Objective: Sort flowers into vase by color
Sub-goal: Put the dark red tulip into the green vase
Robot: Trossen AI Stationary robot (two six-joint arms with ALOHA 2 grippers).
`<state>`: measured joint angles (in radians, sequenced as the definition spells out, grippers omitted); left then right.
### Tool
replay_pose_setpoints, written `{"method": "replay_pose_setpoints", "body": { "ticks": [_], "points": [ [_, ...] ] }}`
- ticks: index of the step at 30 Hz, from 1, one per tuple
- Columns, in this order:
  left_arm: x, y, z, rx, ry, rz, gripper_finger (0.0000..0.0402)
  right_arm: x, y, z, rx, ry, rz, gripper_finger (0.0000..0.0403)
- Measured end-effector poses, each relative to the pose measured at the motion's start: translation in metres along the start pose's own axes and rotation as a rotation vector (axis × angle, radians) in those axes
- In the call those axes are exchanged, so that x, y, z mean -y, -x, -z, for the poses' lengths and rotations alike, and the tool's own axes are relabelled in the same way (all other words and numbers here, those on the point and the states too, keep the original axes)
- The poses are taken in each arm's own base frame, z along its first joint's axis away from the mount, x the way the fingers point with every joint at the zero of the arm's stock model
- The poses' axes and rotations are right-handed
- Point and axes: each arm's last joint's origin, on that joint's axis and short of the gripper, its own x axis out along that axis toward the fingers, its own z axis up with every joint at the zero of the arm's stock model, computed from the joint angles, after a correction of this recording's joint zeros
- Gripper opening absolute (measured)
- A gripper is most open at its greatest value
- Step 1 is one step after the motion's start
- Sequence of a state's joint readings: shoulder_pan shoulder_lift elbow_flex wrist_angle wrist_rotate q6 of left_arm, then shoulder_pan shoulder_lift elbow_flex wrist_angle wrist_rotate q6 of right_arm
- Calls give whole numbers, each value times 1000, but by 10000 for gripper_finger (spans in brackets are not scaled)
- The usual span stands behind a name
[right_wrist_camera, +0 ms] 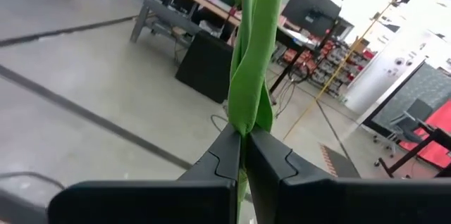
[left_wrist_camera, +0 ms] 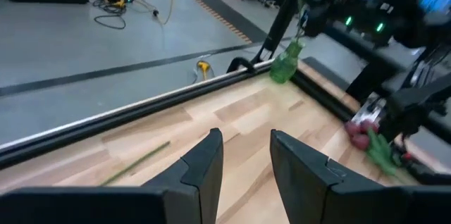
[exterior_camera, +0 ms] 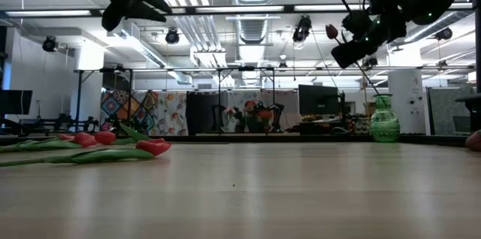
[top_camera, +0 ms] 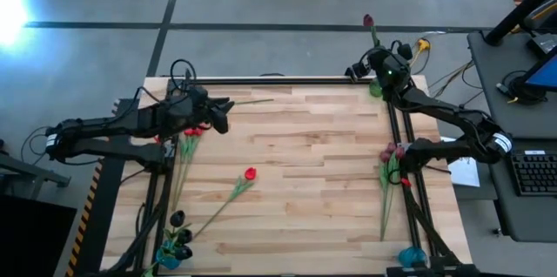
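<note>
My right gripper (right_wrist_camera: 243, 139) is shut on a flower with a dark maroon head (top_camera: 368, 21) and a green stem. It hovers over the far right corner, above a green glass vase (exterior_camera: 384, 121). The flower head (exterior_camera: 331, 31) stands above the gripper. My left gripper (left_wrist_camera: 245, 155) hangs open and empty over the table's far left part. One red flower (top_camera: 251, 173) lies flat mid-table. More red flowers (top_camera: 187, 133) lie at the left edge, and pink and maroon ones (top_camera: 392, 153) at the right edge. Dark flowers (top_camera: 178, 233) stand in a blue vase at the near left corner. My right gripper pinches the flower's green stem and a leaf folded along it (right_wrist_camera: 245, 115) between its two fingers. The fingers come in about level and lie across the stem. The flower is lifted clear of the table, head up, its stem (exterior_camera: 353, 62) slanting down toward the green vase.
A second blue vase (top_camera: 412, 256) stands at the near right corner. A loose green stem (top_camera: 252, 101) lies on the wood by the far edge, beside my left gripper. Black rails (top_camera: 287, 79) frame the table, and bare wood spans the middle.
</note>
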<state>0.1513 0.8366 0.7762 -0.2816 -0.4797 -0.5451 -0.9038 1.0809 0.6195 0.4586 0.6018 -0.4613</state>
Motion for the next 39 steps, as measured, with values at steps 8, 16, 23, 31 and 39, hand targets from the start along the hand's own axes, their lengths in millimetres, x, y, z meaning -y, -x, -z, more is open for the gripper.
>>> {"method": "replay_pose_setpoints", "body": {
  "ticks": [8,16,23,31,39],
  "points": [
    [9,10,-25,48,-26,26,107,-6,2,15,-59,73,-29,28],
    [13,21,-43,38,-71,11,107,-7,2,18,-86,113,-36,82],
    [10,31,-48,-42,-83,-32,107,-7,3,19,-151,167,-57,136],
    [10,33,-50,-52,-66,-30,107,0,5,4,-291,129,-123,155],
    [10,33,-50,-52,-66,-30,107,15,13,-22,-493,22,-309,155]
  ]
}}
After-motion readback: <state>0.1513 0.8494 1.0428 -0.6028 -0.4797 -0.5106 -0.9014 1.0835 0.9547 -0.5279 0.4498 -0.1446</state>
